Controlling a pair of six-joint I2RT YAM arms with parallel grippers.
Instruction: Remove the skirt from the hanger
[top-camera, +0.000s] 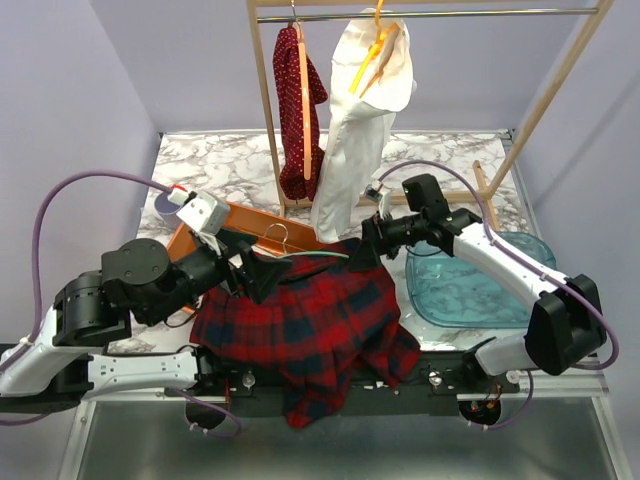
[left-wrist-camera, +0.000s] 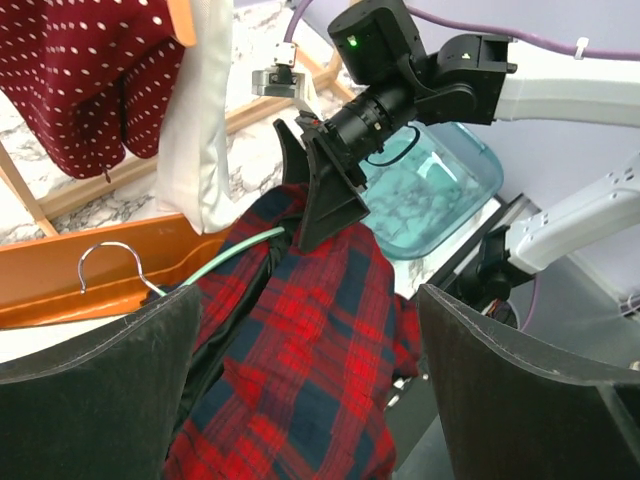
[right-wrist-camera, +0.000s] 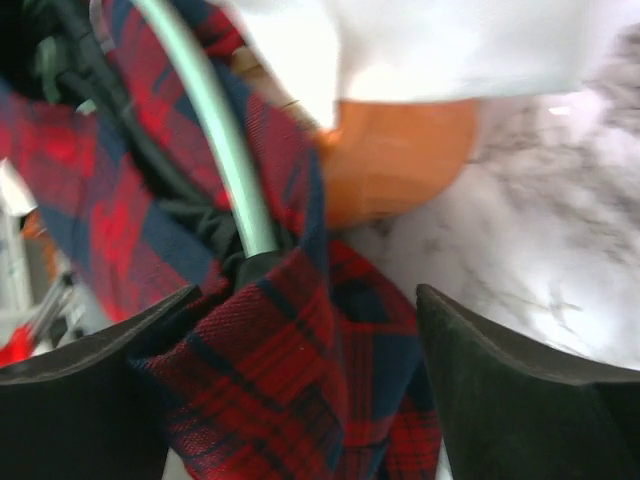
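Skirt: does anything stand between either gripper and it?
Nothing visible. The left gripper and the right gripper, both open, face the skirt at its waistband from opposite sides, with no object between; the green hanger runs inside the cloth.

The skirt (top-camera: 320, 330) lies on the table (top-camera: 230, 165), left of the tub (top-camera: 480, 290).

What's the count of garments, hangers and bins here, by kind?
Garments: 3 (plaid skirt, polka-dot garment, white garment)
Hangers: 3 (green hanger, orange hanger, yellow hanger)
Bins: 2 (orange tray, blue tub)
Total: 8
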